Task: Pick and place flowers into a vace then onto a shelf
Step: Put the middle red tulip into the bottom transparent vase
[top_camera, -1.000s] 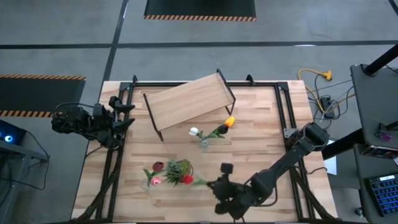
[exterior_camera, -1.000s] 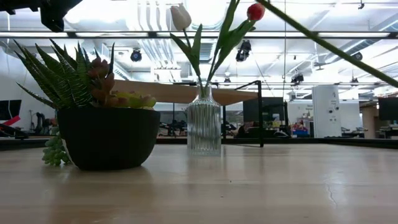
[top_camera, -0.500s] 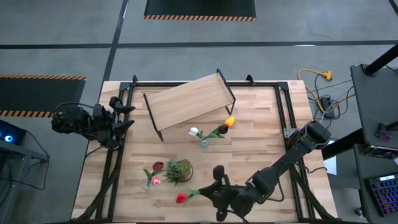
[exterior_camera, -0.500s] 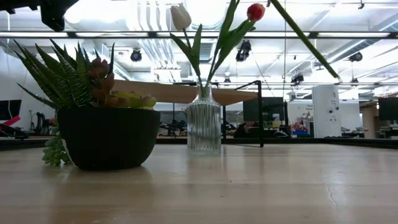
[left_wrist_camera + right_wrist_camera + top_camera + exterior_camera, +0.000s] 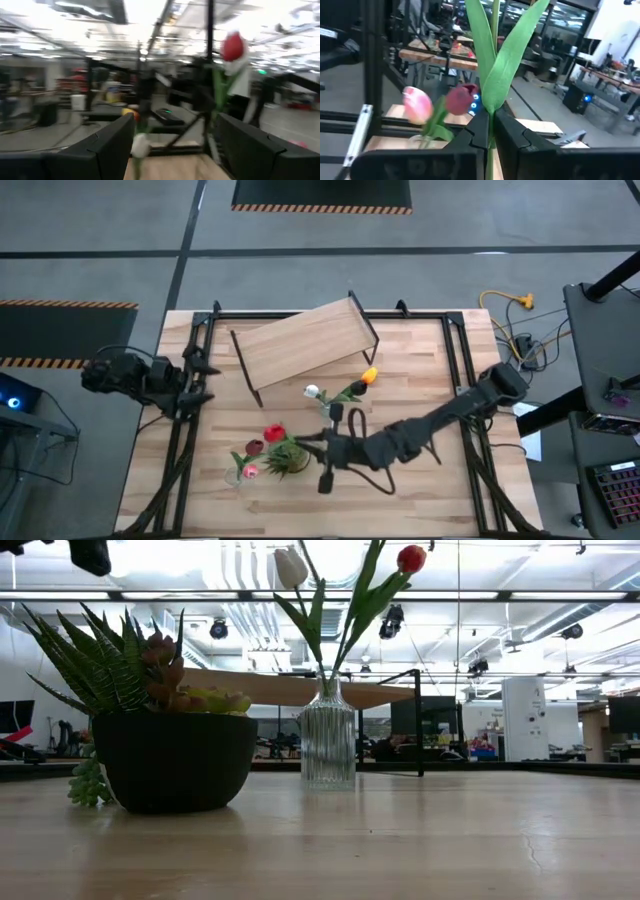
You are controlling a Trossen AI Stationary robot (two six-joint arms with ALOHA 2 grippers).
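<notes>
Workshop w/ grey floor and hazard-striped mats around a light-wood desk [image 5: 420, 380] fenced by a black frame. The shelf [image 5: 303, 345], light board on thin black legs, stands tilted at the far centre of the desk.

Right arm reaches across from the right side; right pincer [image 5: 322, 442] sits mid-desk, just right of the dark bowl w/ the spiky green plant [image 5: 288, 455]. Its fingers are pressed together on the stalk of a red flower [image 5: 274, 434], the red head out over the bowl's far edge. In the right wrist view the two dark fingertips [image 5: 479, 131] pinch the green stalk just under its long leaves [image 5: 506, 55].

Clear ribbed vase [image 5: 328, 748] stands between shelf and bowl, near desk centre, holding a white flower [image 5: 312, 391] and an orange-yellow flower [image 5: 369, 376]; in the low view that 2nd head looks red. A pink flower [image 5: 249, 471] and a dark maroon flower [image 5: 255, 447] stand in a small clear vessel at the near left, just left of the bowl.

Left arm is moving at the desk's left edge; left pincer [image 5: 200, 380] has its fingers apart, nothing between them
</notes>
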